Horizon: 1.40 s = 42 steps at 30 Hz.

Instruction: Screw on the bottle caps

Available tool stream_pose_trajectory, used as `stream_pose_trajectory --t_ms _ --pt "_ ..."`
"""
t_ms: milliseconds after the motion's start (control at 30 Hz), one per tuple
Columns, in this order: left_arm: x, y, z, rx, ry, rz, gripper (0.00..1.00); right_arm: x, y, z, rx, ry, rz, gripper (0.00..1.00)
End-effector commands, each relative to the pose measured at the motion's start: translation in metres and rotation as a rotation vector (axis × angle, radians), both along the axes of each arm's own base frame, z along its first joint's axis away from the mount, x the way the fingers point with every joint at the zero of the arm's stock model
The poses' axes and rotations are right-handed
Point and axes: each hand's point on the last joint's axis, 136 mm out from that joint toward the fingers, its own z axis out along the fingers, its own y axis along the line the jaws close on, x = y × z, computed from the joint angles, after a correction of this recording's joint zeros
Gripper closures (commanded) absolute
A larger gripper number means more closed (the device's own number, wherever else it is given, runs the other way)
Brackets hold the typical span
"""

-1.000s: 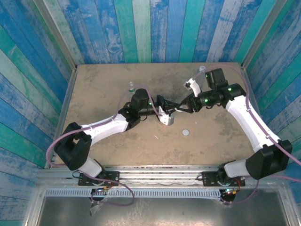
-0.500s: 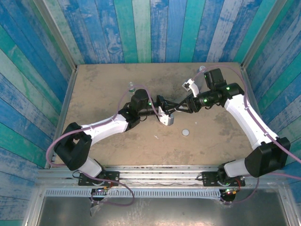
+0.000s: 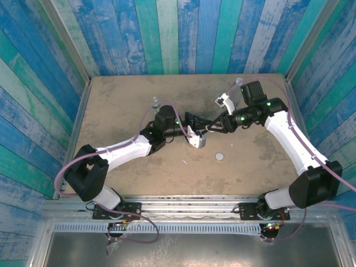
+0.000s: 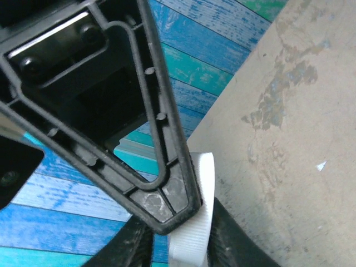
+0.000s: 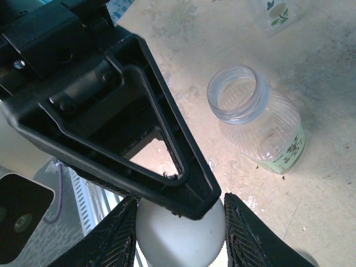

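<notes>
Holds a white ribbed bottle cap (image 5: 181, 236) across its width in the right hand (image 5: 179, 227), one textured pad touching each side, with an open-necked, green-labelled bottle (image 5: 253, 125) on the tabletop (image 5: 322, 72) close beyond the fingertips. Straddles the same cap's flat faces with the narrow left hand (image 4: 186, 247), a sliver of gap on one side; impossible to tell whether gripping. Has a second cap (image 3: 220, 157) loose on the tabletop, nearer the arm bases than both hands.

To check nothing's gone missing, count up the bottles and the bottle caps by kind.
Clear plastic bottles: 3
White bottle caps: 2 that I can make out
Total: 5
</notes>
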Motion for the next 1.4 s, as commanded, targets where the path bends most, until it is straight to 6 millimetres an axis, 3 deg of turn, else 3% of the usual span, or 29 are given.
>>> stream_pose_trajectory --t_ms 0,133,267,467,633,833,1000,1200,1367 --pt "-0.008 0.004 0.024 -0.043 -0.013 -0.003 0.59 0.001 0.0 0.004 0.001 -0.011 0.006 0.6" --pt "-0.009 0.003 0.027 -0.04 0.021 -0.008 0.47 0.001 -0.002 0.002 -0.014 -0.014 -0.003 0.61" --pt "-0.008 0.004 0.031 -0.055 0.059 0.005 0.28 0.002 -0.007 0.003 -0.022 -0.026 -0.019 0.61" --pt "-0.009 0.009 0.054 -0.137 0.17 0.037 0.07 0.004 -0.015 0.011 -0.029 -0.064 -0.049 0.6" --pt "0.0 0.025 0.073 -0.251 0.265 0.094 0.0 0.009 -0.015 0.016 -0.029 -0.091 -0.059 0.59" --pt "0.013 0.07 0.09 -0.474 0.398 0.222 0.06 0.018 -0.009 0.025 -0.03 -0.143 -0.049 0.58" --pt "0.005 0.101 0.075 -0.631 0.529 0.296 0.06 0.03 -0.002 0.027 -0.048 -0.18 -0.048 0.59" --pt "-0.003 0.12 0.013 -0.715 0.774 0.336 0.06 0.04 0.011 0.027 -0.068 -0.202 -0.031 0.58" --pt "-0.002 0.108 -0.018 -0.701 0.872 0.299 0.06 0.044 0.023 0.024 -0.065 -0.202 -0.013 0.58"
